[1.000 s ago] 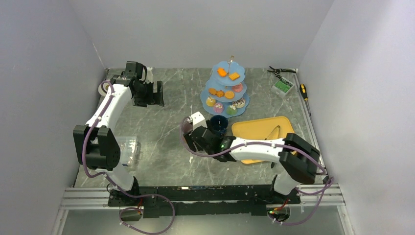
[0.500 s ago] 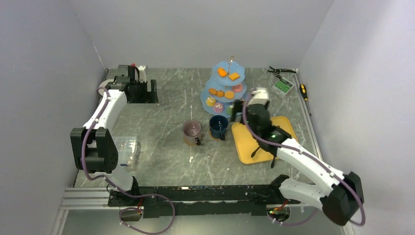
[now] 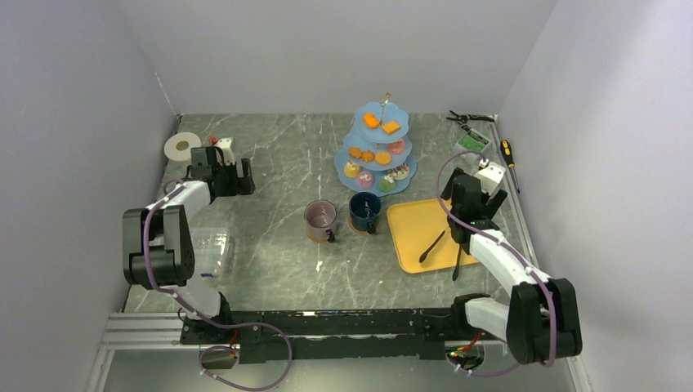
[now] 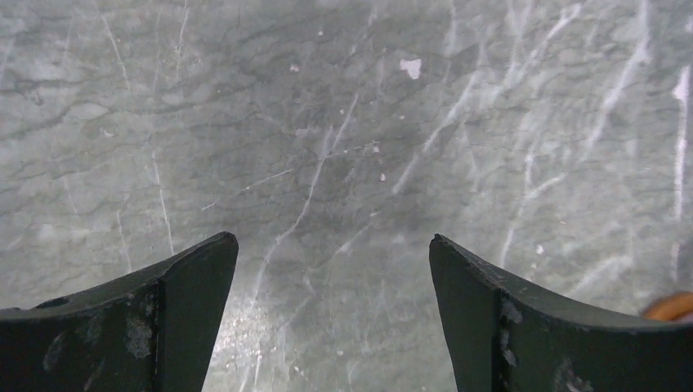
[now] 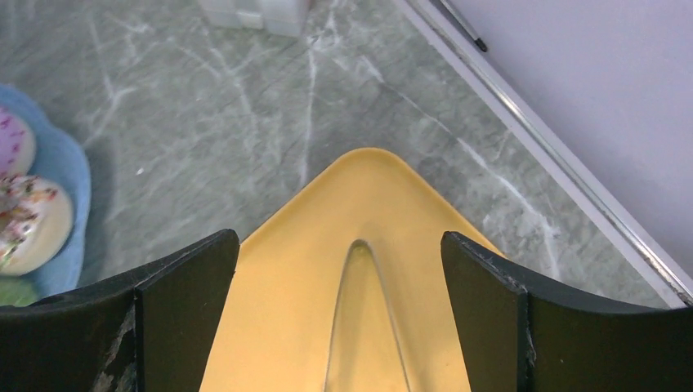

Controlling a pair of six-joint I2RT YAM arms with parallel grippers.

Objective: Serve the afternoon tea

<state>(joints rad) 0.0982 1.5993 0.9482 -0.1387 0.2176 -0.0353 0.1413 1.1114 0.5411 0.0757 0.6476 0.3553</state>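
Lying apart — stand (image 5: pixel 69 175), right end effector (image 5: pixel 339 242)

1. The overhead camera sits high behind the arms and faces down and forward. It takes in the whole table (image 3: pixel 270 245) from afar.
2. The left wrist camera looks steeply down past the left fingers (image 4: pixel 163 327), very near a bare far-left patch of the table.
3. The right wrist camera looks forward and down past the right fingers (image 5: pixel 163 318), close over the yellow tray (image 5: pixel 278 327).
4. It shares with the overhead view the tray's far corner, the lowest rim of the blue stand (image 5: pixel 69 155) and the right wall (image 5: pixel 613 98).
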